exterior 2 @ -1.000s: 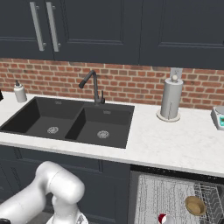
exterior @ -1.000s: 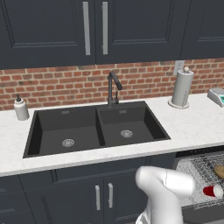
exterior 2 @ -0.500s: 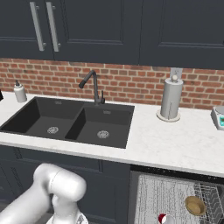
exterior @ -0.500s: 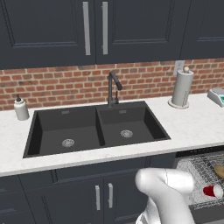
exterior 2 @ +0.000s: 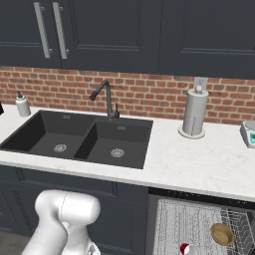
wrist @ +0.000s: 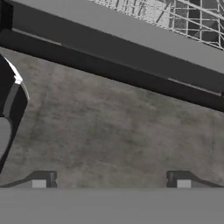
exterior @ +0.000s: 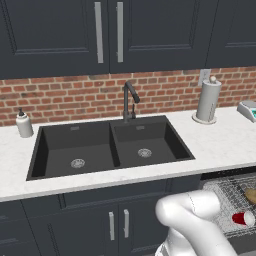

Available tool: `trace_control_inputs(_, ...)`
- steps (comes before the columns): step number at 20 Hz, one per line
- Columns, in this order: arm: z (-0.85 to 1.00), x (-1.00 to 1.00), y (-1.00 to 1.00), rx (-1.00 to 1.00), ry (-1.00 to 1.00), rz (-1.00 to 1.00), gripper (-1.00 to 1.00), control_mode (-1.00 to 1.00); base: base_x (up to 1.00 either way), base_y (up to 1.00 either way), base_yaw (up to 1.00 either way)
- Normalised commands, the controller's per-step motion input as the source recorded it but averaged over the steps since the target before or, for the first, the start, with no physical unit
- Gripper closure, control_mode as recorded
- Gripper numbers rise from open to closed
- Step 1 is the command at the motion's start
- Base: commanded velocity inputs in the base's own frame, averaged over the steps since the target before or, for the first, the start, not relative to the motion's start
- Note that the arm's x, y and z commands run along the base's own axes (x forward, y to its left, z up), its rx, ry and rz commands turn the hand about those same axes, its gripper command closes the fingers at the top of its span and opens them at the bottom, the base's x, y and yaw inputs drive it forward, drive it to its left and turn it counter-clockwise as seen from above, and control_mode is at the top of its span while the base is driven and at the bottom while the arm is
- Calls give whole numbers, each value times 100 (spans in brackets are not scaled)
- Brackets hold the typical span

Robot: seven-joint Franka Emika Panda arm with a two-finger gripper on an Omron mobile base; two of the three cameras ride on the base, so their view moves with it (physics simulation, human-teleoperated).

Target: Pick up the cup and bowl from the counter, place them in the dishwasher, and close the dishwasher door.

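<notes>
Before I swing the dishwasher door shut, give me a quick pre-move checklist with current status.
1. cup in the rack: ok, lying on its side on the wire mesh.
2. bowl in the rack: ok.
3. gripper empty: ok, jaws wide apart, nothing between them.
4. dishwasher door open and facing the hand: ok, its grey inner face lies just ahead.
5. Contact with the door: cannot tell.
6. Rack pushed fully in: cannot tell.

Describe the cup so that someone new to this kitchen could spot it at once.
Start at the black double-basin sink and look down to its right, where the silvery wire dishwasher rack is pulled out. The small bright-red cup lies tipped there, the only red item, near a tan bowl.
</notes>
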Motion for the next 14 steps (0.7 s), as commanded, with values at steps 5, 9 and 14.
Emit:
trace_control_inputs(5, -43, 0, -25, 10, 6, -7, -100, -100, 0, 0, 0)
trace_control_inputs(9, -66, 19, -30, 12, 1, -8, -100, -100, 0, 0, 0)
trace_control_inputs(14, -98, 62, -25, 14, 0, -9, -100, -100, 0, 0, 0)
